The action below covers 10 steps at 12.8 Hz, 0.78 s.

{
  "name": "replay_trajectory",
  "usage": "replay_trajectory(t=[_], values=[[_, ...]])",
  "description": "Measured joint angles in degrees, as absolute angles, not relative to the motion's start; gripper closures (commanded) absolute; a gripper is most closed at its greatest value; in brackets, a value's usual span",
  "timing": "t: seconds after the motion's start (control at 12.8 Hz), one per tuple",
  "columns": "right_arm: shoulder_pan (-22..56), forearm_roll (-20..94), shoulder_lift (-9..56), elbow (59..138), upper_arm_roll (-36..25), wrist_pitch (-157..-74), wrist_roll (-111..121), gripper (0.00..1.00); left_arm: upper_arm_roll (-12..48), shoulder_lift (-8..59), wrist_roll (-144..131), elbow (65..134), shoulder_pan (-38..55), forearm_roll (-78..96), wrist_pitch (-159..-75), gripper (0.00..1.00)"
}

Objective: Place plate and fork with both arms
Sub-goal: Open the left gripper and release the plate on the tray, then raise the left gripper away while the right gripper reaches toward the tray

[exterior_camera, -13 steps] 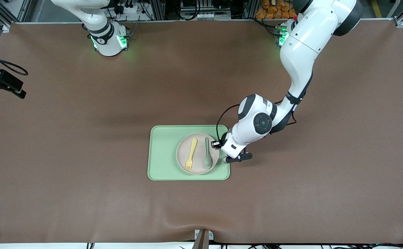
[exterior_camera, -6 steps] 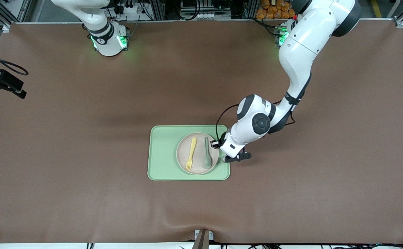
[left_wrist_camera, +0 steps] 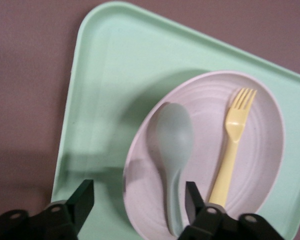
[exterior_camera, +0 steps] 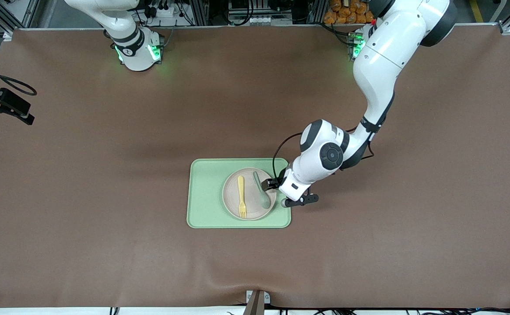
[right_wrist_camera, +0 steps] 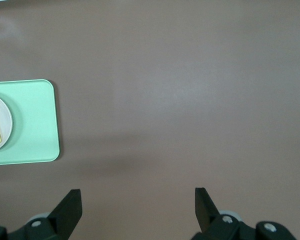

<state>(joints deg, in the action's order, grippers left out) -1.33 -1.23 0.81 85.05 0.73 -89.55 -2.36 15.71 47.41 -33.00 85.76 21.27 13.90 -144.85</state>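
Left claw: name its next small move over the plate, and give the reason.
Probably lift the left claw straight up off the plate. Its fingers stand apart, straddling the plate's rim and the spoon handle, gripping nothing. The plate lies on the tray, with the fork beside the spoon on it, so the placing looks done. The right claw waits open over bare table.

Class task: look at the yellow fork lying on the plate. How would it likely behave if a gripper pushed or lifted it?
The fork looks like thin plastic, so probably light and fairly stiff. Lying flat on the smooth plate, it would likely slide or spin when nudged. Its slim handle seems hard to pinch.
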Motion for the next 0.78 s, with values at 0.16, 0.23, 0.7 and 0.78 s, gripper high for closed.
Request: replay_trajectory(t=[0.16, 0.23, 0.7, 0.78], values=[[-1.2, -1.2, 1.6, 85.1, 1.1, -89.7, -2.3, 0.00, 15.3, 45.6, -33.0, 85.2, 21.0, 13.9, -144.8, 0.00], [-0.8, -1.2, 2.3, 85.1, 1.3, -89.9, -2.2, 0.00, 14.4, 44.1, -33.0, 85.1, 20.8, 13.8, -144.3, 0.00], [0.0, 4.2, 4.9, 85.1, 1.6, -90.0, -2.0, 0.00, 10.5, 33.9, -33.0, 85.0, 14.6, 7.7, -132.8, 0.00], [0.0, 4.4, 5.1, 85.1, 1.6, -90.0, -1.3, 0.00, 10.5, 32.5, -32.9, 85.0, 13.0, 5.7, -131.2, 0.00]])
